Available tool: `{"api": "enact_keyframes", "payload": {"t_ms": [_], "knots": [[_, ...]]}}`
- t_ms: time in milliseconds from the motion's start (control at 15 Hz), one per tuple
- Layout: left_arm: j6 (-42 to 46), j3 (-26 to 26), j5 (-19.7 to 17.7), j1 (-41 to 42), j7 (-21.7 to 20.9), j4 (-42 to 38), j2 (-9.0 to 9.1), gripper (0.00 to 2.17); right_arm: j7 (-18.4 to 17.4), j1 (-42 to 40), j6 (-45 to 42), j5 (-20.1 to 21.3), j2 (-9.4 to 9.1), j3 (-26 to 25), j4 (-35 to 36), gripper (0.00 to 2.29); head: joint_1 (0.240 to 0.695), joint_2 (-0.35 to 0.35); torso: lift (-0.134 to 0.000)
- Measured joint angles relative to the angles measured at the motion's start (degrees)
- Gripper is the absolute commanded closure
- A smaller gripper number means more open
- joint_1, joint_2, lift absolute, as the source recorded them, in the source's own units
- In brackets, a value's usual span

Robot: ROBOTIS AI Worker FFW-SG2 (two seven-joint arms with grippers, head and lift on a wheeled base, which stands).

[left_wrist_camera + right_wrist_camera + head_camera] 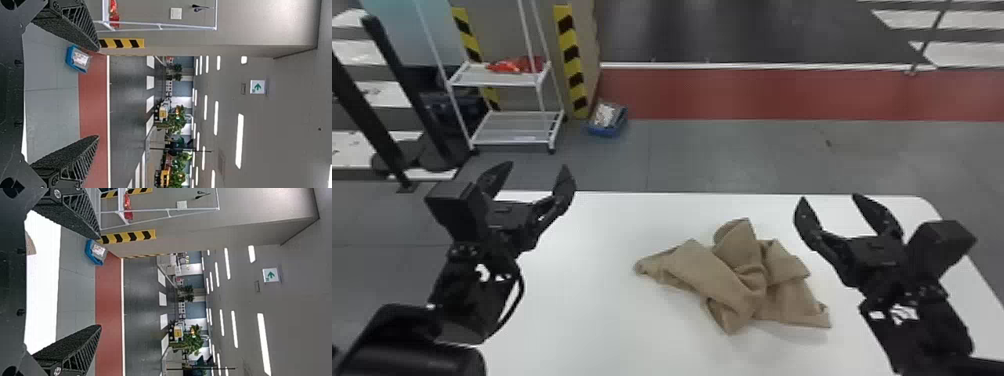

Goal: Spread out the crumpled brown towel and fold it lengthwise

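The left arm (422, 340), nearest the head camera, stands left of the brown towel (717, 277), bent at the elbow and angled forward and inward. The white table (582, 300) lies beneath the towel and extends to both sides of it. Beyond the towel and to its left stands a white wire rack (519, 125), red items (517, 65) on its upper shelf. The right arm (917, 310) is to the right of the towel, also angled forward and inward. The towel itself lies crumpled, with raised folds, overlapping flaps and one corner spread toward the right arm's side. The left gripper (536, 166), well apart from the towel on its left, has its fingers spread with nothing between them; the right gripper (829, 198), beyond the towel and to its right, is likewise spread and unloaded. Both point forward, away from the head camera. A blue bin (608, 131) with pale contents sits on the floor beyond the towel, to its left. In the wrist views, a small white sign (257, 87) bearing a green arrow is located beyond the towel.
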State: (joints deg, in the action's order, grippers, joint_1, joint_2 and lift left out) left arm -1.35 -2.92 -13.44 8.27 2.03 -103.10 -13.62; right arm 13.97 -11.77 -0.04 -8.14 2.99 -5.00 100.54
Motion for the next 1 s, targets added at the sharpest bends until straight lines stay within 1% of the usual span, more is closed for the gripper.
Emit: {"api": "enact_keyframes", "payload": {"t_ms": [733,800,933,1000], "knots": [[1.88,-0.02,-0.48,0.60,-0.15,0.27,-0.01,0.11,0.01,0.05,0.12,-0.07,0.00,0.15,0.18,0.08,0.695,0.018,0.000],[1.42,-0.04,-0.48,0.60,-0.83,0.28,0.00,0.11,-0.05,0.06,0.09,-0.11,0.00,0.13,0.18,0.08,0.695,0.016,0.000],[-7.35,-0.56,-0.16,-0.02,-4.08,0.68,-0.07,0.12,-0.75,0.00,0.45,-0.04,0.00,-0.62,-0.61,0.08,0.695,-0.007,0.000],[-11.26,-1.57,0.19,-0.47,-4.58,1.79,-0.11,0.12,-0.82,-0.12,0.43,0.01,0.00,-1.48,-1.77,0.08,0.695,-0.021,0.000]]}}
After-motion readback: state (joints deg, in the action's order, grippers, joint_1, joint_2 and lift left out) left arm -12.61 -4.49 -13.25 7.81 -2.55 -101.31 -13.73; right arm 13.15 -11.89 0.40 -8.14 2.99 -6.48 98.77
